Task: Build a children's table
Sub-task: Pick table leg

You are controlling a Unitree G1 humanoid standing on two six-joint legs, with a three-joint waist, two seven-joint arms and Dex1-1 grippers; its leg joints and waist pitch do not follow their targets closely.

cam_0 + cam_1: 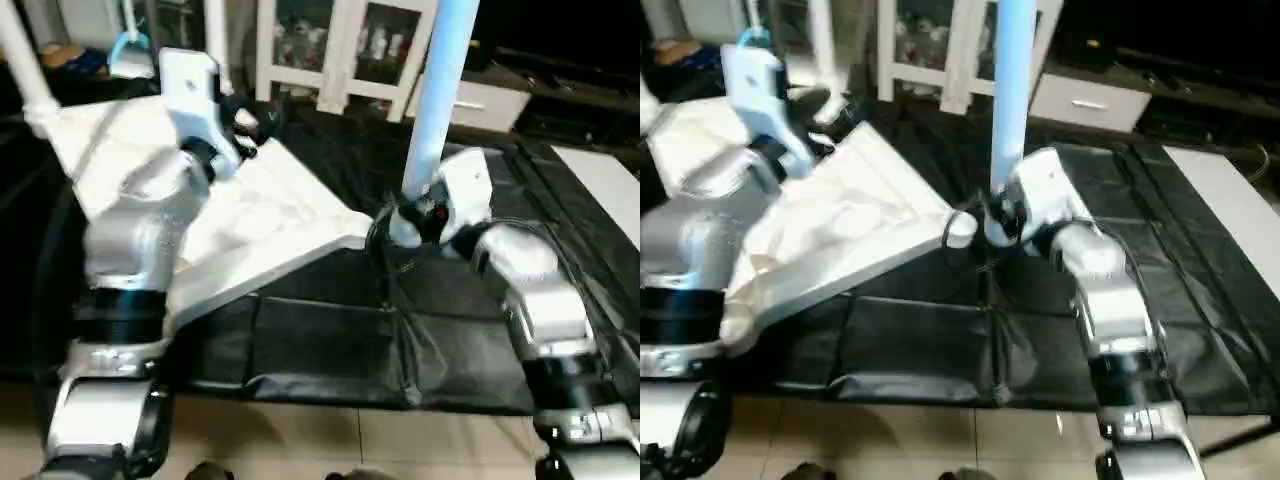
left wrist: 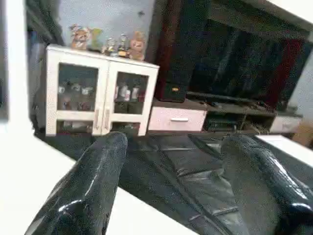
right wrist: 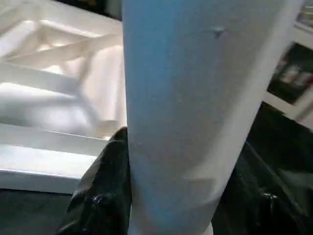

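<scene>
- Silver forearms nearest the camera, one at each side, reaching forward over the black-covered worktop [image 1: 330,340].
- Right pincer [image 1: 405,228] clamped round the lower end of an upright white leg [image 1: 438,90]; black fingers [image 3: 105,188] pressed against both sides of the tube, seen close in the right wrist view.
- Left pincer [image 2: 183,188] gaping wide, holding nothing, raised above the far part of the tabletop [image 1: 270,215].
- Tabletop lying underside up on the worktop, ribs showing, its near corner just beside the held leg's foot.
- Another white leg [image 1: 25,65] standing up from the tabletop's far left corner.
- White cabinet [image 2: 98,95] with glass doors beyond the worktop; small items on its shelves, too small to name; little figures along its top.
- White drawer unit [image 2: 177,119] beside the cabinet.
</scene>
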